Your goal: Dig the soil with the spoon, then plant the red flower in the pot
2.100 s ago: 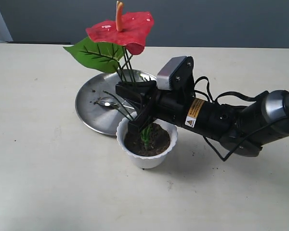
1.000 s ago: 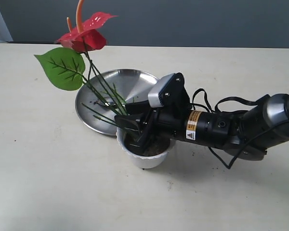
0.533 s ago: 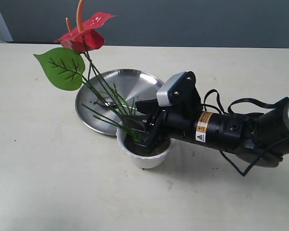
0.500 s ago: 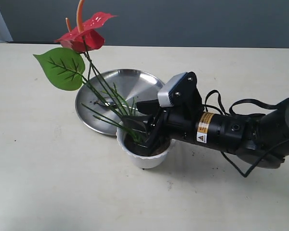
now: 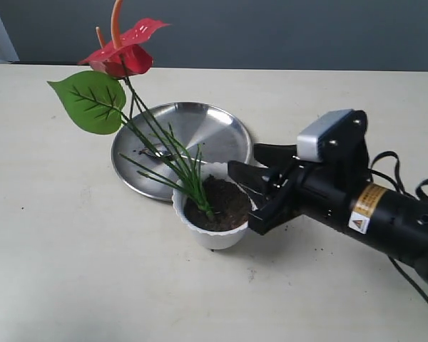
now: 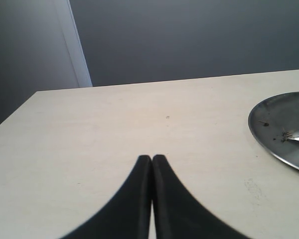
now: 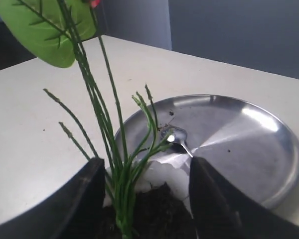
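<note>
One red flower (image 5: 121, 53) stands planted in the soil (image 5: 221, 206) of the single white pot (image 5: 215, 234). Its bundle of thin green stems rises out of the earth and leans toward the left of the exterior view. At the top it carries two red blooms, two orange spikes and one green leaf (image 5: 89, 101). The pot, with its wavy rim, sits upright on the tabletop (image 5: 57, 249), just beside the near edge of one round steel plate (image 5: 214, 128). One small spoon (image 5: 157, 152) lies in that plate, with a few crumbs of earth around its bowl.

The right gripper (image 5: 242, 198) is on the pot's right side, level with the rim. Its two black fingers are half open and hold nothing. They are clear of the stems, and whether the lower one touches the pot's wall cannot be told. In the right wrist view the stems, the pot's rim (image 7: 162, 167) and the spoon (image 7: 175, 135) show through the gap between the fingers of the right gripper (image 7: 145, 164).

The left gripper (image 6: 152, 159) is well off to the side over bare tabletop. Its two fingers are pressed together with nothing between them, and the plate's edge (image 6: 274, 129) shows at the side of its view.
</note>
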`<state>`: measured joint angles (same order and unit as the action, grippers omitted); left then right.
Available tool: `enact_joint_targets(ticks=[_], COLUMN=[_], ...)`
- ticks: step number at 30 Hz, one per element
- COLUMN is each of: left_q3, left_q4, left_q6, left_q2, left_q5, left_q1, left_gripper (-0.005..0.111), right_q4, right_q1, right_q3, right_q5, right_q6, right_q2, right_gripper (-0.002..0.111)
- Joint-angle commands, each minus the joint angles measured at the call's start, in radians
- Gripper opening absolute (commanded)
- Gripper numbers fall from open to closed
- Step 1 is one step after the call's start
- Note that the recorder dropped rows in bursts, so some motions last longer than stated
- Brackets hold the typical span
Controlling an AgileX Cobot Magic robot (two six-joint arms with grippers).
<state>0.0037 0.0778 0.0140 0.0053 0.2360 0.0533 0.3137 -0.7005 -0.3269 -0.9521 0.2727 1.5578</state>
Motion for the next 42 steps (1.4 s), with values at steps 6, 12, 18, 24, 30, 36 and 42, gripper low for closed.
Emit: enact_joint_targets(ticks=[6,12,18,24,30,36,42], left_q3=[-0.004,-0.004,-0.004,-0.004,-0.004,-0.004,-0.004], left_q4=[0.002,0.002,0.002,0.002,0.002,0.002,0.002], left_q6=[-0.004,-0.004,-0.004,-0.004,-0.004,-0.004,-0.004], left_q2=[-0.005,-0.005,-0.005,-0.005,-0.005,-0.005,-0.005], left_q5=[-0.005,-0.005,-0.005,-0.005,-0.005,-0.005,-0.005], left_q1=[-0.006,-0.006,-0.006,-0.006,-0.006,-0.006,-0.006], left_gripper=[0.0,0.0,0.0,0.0,0.0,0.0,0.0], right_q4=[0.003,0.006,-0.026,-0.024,0.026,0.055,0.041], right_q1=[0.002,0.002,0.002,0.002,0.002,0.011,0.161], right_q3=[0.202,0.291,0.312,0.312,0.312,0.312,0.312], right_q5=[0.03,0.023,0.023,0.023,0.033,0.274,0.877], right_q6=[0.067,0.585,0.739,0.778,0.707,0.483,0.483], right_q2=[-0.361,-0.679,-0.844,-0.869,-0.886,-1.239,-1.463], right_gripper=[0.016,-0.001,-0.001,-0.001,-0.001,-0.001,-0.001])
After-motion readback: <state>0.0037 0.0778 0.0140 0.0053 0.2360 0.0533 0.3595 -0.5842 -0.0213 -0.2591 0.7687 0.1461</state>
